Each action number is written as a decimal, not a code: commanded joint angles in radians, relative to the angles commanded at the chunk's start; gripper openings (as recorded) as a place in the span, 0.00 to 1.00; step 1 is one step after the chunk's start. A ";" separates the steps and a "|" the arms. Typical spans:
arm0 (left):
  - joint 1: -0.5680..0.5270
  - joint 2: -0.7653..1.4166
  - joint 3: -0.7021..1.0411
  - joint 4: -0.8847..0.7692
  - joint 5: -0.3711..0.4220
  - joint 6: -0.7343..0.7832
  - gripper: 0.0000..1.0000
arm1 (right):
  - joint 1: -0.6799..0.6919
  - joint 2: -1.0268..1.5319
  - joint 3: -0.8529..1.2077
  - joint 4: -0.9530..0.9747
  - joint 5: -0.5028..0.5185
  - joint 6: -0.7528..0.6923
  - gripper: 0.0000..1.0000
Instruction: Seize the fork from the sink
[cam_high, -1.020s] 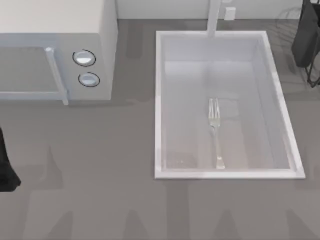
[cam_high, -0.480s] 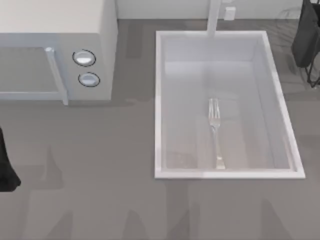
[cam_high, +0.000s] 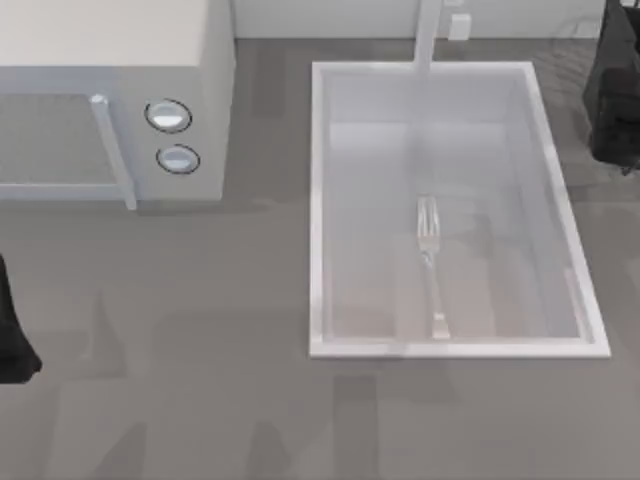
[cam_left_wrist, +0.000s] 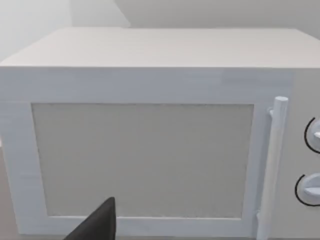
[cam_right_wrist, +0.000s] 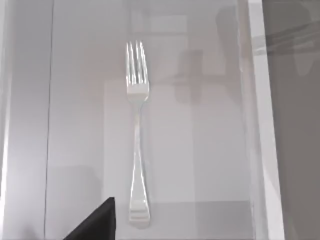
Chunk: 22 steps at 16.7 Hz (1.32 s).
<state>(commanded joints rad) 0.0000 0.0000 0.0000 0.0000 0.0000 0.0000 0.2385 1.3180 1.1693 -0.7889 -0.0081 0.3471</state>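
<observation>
The fork (cam_high: 431, 262) is slim and silver and lies flat on the floor of the sink (cam_high: 316, 210), tines toward the back wall and handle toward the front rim. From the right wrist the fork (cam_right_wrist: 136, 135) is seen lengthwise on the pale sink floor (cam_right_wrist: 200, 150). My right gripper (cam_high: 614, 95) hangs dark above the counter at the back right, outside the sink's right rim and well away from the fork. My left gripper (cam_high: 10, 335) is parked at the table's left edge.
A white microwave (cam_high: 110, 100) with two round knobs stands at the back left, and its door (cam_left_wrist: 142, 160) faces the left wrist camera. A white faucet post (cam_high: 428, 35) rises at the sink's back rim. Grey countertop (cam_high: 200, 400) spreads in front.
My right arm has come into view at the right edge, and its faint shadow now falls on the sink floor beside the fork. The fork and left arm have not moved.
</observation>
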 joint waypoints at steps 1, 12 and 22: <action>0.000 0.000 0.000 0.000 0.000 0.000 1.00 | 0.019 0.105 0.095 -0.055 0.000 0.018 1.00; 0.000 0.000 0.000 0.000 0.000 0.000 1.00 | 0.172 1.024 0.884 -0.456 0.012 0.100 1.00; 0.000 0.000 0.000 0.000 0.000 0.000 1.00 | 0.181 1.118 0.949 -0.466 0.013 0.100 1.00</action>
<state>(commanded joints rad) 0.0000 0.0000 0.0000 0.0000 0.0000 0.0000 0.4198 2.4357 2.1181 -1.2551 0.0052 0.4471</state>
